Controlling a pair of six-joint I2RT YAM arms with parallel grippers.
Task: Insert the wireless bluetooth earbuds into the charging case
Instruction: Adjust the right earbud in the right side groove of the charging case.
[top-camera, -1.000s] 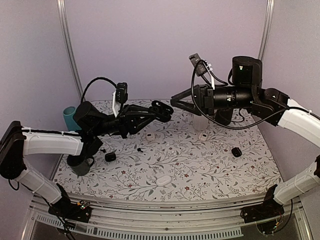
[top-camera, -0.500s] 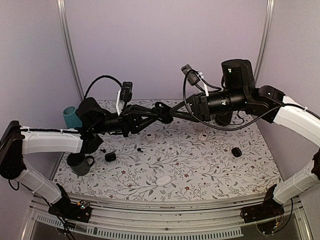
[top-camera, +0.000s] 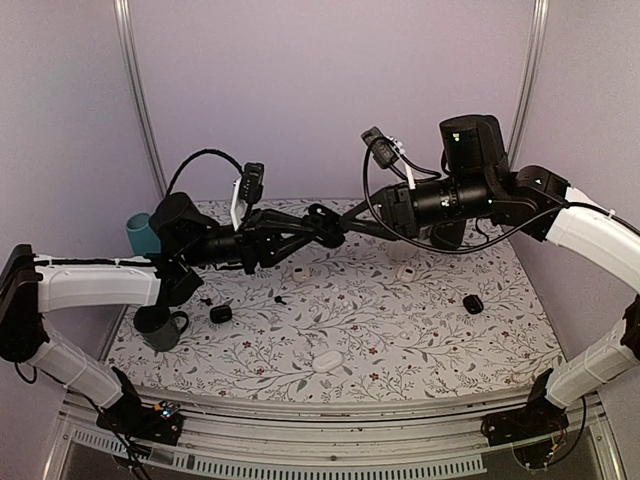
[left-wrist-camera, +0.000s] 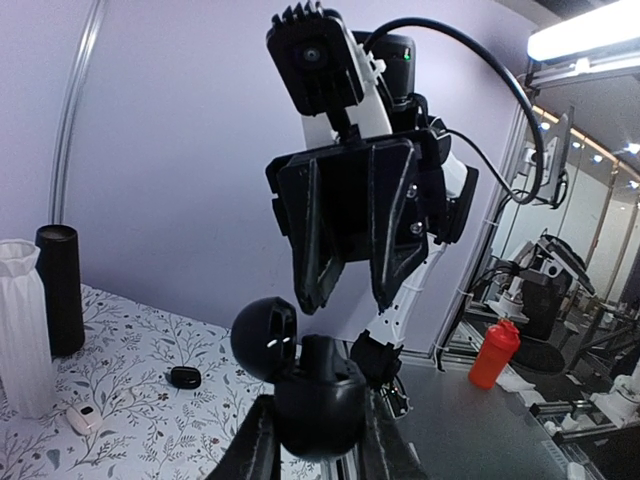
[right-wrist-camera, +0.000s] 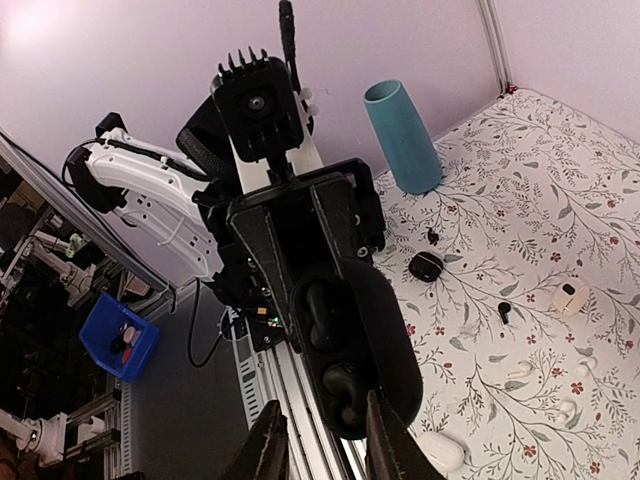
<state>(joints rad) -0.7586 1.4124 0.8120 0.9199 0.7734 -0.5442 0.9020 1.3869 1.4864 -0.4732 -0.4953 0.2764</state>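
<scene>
The black charging case (left-wrist-camera: 320, 405) hangs in mid-air over the back of the table, lid (left-wrist-camera: 265, 340) swung open, with my left gripper (left-wrist-camera: 318, 425) shut on its body. In the right wrist view the charging case (right-wrist-camera: 385, 330) shows two wells, and a black earbud lies in each, the upper earbud (right-wrist-camera: 322, 300) and the lower earbud (right-wrist-camera: 345, 385). From the left wrist, one earbud (left-wrist-camera: 322, 352) sticks up out of the body. My right gripper (left-wrist-camera: 348, 300) points at the case, jaws slightly apart, tips just short of that earbud, holding nothing. In the top view the left gripper (top-camera: 322, 222) and right gripper (top-camera: 350, 224) meet.
On the floral table lie a closed black case (top-camera: 220, 313), a loose black earbud (top-camera: 278, 298), another black case (top-camera: 473, 303) and white cases (top-camera: 327, 361) (top-camera: 301, 271). A teal cup (top-camera: 140, 235) and dark mug (top-camera: 165, 330) stand left; a black cylinder (left-wrist-camera: 58, 290) and white vase (left-wrist-camera: 20, 340) at the back.
The right gripper has swung left and come up to the open case, its jaws narrowing. The left gripper has barely moved, still holding the case.
</scene>
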